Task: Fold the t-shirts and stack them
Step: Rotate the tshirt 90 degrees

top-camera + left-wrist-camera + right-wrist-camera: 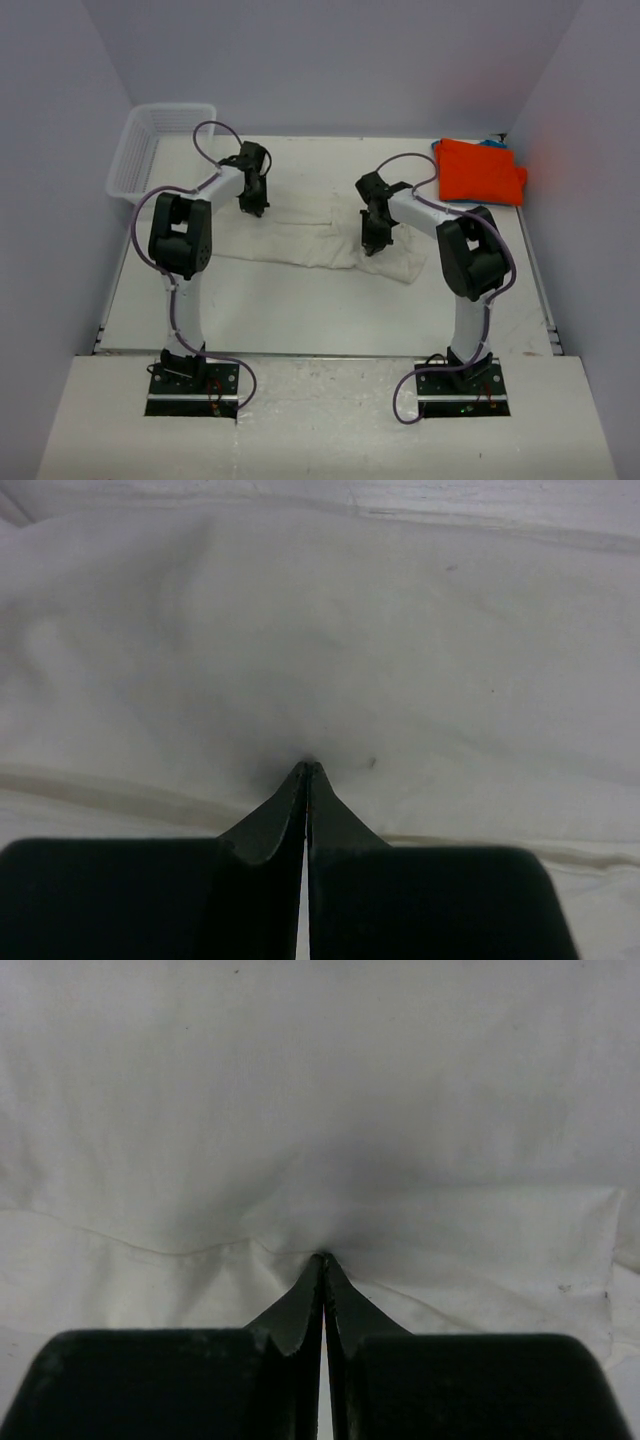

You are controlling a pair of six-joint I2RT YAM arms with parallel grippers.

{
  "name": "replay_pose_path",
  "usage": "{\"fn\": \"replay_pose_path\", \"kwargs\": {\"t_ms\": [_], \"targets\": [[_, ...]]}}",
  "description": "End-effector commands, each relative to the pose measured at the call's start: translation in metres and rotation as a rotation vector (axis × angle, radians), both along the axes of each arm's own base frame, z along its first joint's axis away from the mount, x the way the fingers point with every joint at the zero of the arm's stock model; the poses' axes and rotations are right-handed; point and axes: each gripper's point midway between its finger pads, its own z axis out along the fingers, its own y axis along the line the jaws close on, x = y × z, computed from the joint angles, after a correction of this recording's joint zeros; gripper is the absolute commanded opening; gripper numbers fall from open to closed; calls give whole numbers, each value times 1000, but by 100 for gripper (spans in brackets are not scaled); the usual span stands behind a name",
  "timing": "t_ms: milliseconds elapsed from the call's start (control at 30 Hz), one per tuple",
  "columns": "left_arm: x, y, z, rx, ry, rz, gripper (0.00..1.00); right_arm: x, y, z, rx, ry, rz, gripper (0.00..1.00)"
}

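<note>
The cream t-shirt [320, 240] lies partly folded across the middle of the table. My left gripper [252, 208] is down on its left part, and in the left wrist view the jaws [307, 767] are shut with their tips pinched into the cream cloth [400, 660]. My right gripper [372, 245] is down on the shirt's right part. In the right wrist view its jaws [323, 1256] are shut on the cloth [320, 1110], with wrinkles running out from the tips. The orange t-shirt [480, 172] lies folded at the back right, with a blue edge [494, 143] behind it.
A white mesh basket [150, 150] stands at the back left corner. Grey walls close in the table on the left, back and right. A hem line of the cream shirt [150, 1245] runs just ahead of the right fingers.
</note>
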Motion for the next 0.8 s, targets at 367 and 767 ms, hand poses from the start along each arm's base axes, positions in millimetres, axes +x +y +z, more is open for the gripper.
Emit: {"fn": "replay_pose_path", "kwargs": {"t_ms": [367,767], "targets": [[-82,5,-15,-26,173,82,0,24,14,21,-27,57,-56,0],[-166,-36,-8,-118,269,37,0,44,15,7,-54,150,-34,3]]}}
